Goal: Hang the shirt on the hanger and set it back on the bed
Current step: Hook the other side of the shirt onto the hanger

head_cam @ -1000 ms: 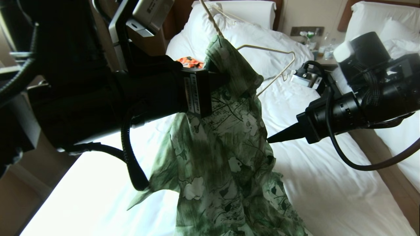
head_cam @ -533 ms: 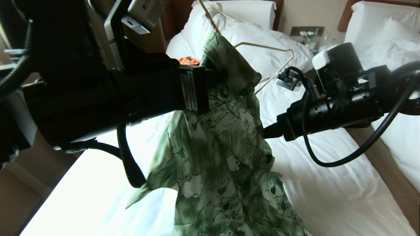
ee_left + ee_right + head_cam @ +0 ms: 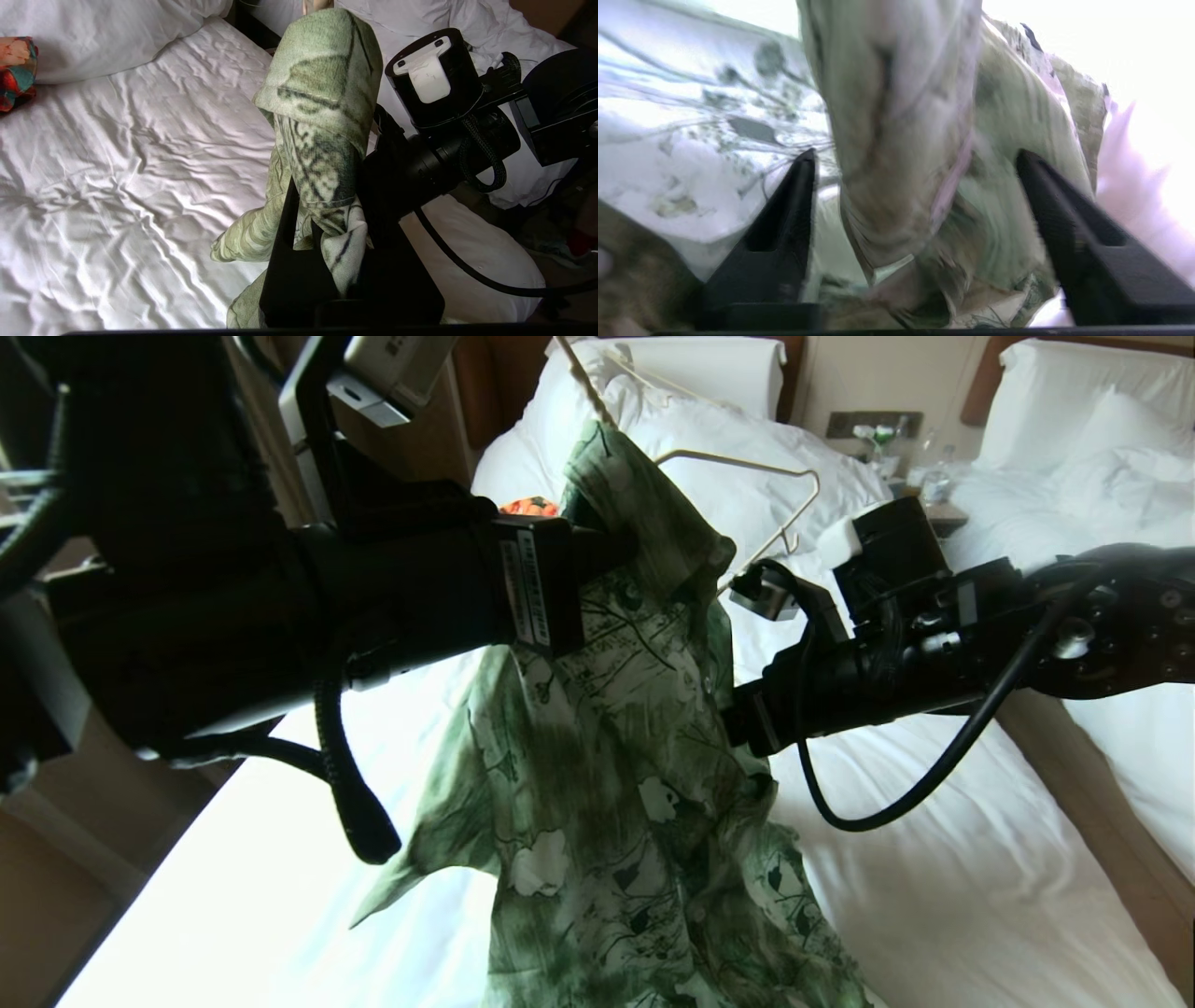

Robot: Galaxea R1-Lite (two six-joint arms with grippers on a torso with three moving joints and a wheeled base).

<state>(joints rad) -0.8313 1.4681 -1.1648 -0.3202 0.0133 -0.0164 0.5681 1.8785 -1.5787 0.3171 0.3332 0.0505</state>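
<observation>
Fingers of the right gripper [image 3: 915, 158] stand wide, with a hanging fold of the shirt [image 3: 616, 775] between them and not yet pinched; those of the left gripper [image 3: 306, 205] are clamped narrow on the shirt just below its draped shoulder. The shirt hangs in the air over the bed [image 3: 934, 896], one shoulder on the hanger [image 3: 747, 462], whose other end juts out bare toward the pillows. The cloth looks light, limp and slippery, so it will likely sag and slide off the thin frame; the best hold is probably the firmer collar or shoulder seam near the bare end, which then gets drawn over it. Compared with a second ago, the right arm has pushed a little further in and down from the shirt's edge, where its fingertips already were, and they have spread; the left grip is unchanged.
</observation>
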